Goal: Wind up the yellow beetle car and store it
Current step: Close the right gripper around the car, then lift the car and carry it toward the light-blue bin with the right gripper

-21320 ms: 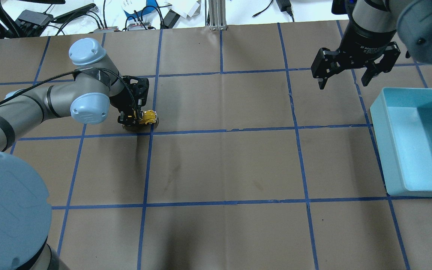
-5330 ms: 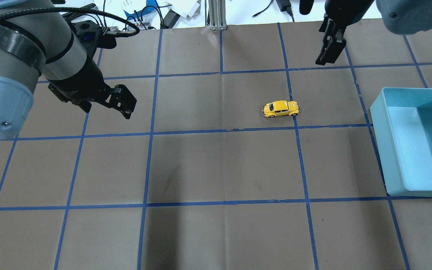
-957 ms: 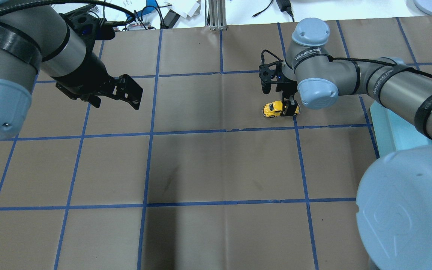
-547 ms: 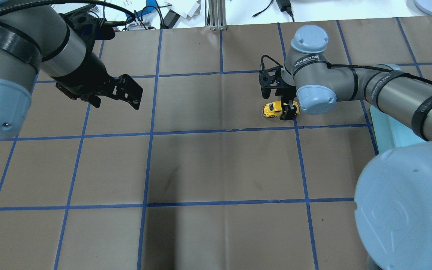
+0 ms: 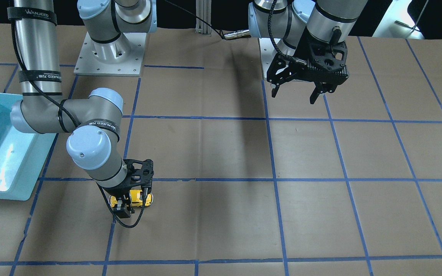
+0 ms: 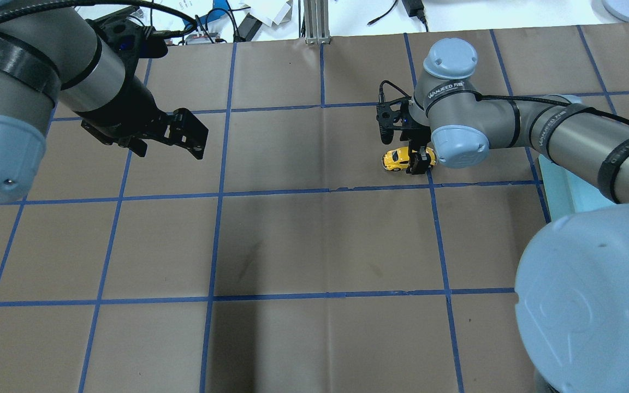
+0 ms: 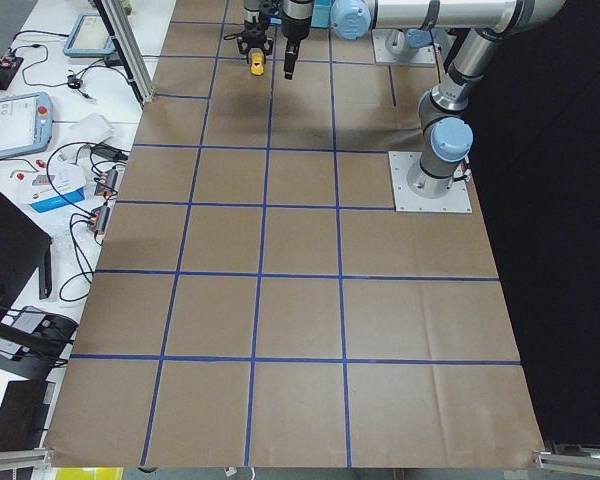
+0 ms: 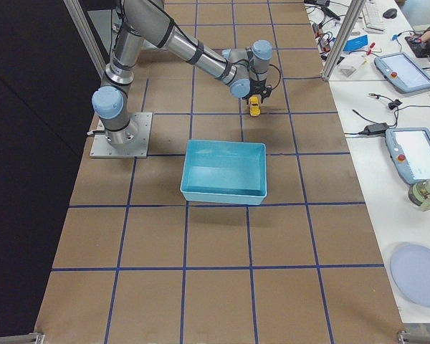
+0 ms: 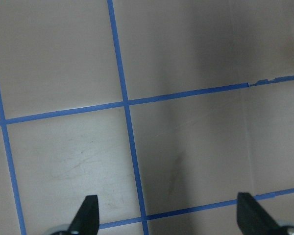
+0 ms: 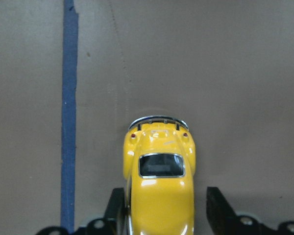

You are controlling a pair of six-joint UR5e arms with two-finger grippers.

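The yellow car (image 10: 159,186) sits on its wheels on the brown surface (image 6: 320,245), apart from the teal bin (image 8: 222,197), on the side of the bin that faces the left arm. The right gripper (image 10: 165,196) is down over the car with its fingers released and flanking its flanks. In the wrist view one finger looks to be touching or nearly touching the paint, while the other shows a clear gap, and that uneven stance is the main worry. If the fingers clench from here, the nearer one probably meets the body first and shoves the car sideways or sets it rolling, since nothing blocks the wheels. The body is also glossy and rounded, so a pinch high on the curve could squeeze it downward and out — a slip during the lift, or on the carry toward the bin. A low carry risks clipping the bin's wall, and an early release drops the car short of it. The left gripper (image 5: 294,95) hangs much farther from the bin, fingers spread and holding nothing — no help if the car escapes.
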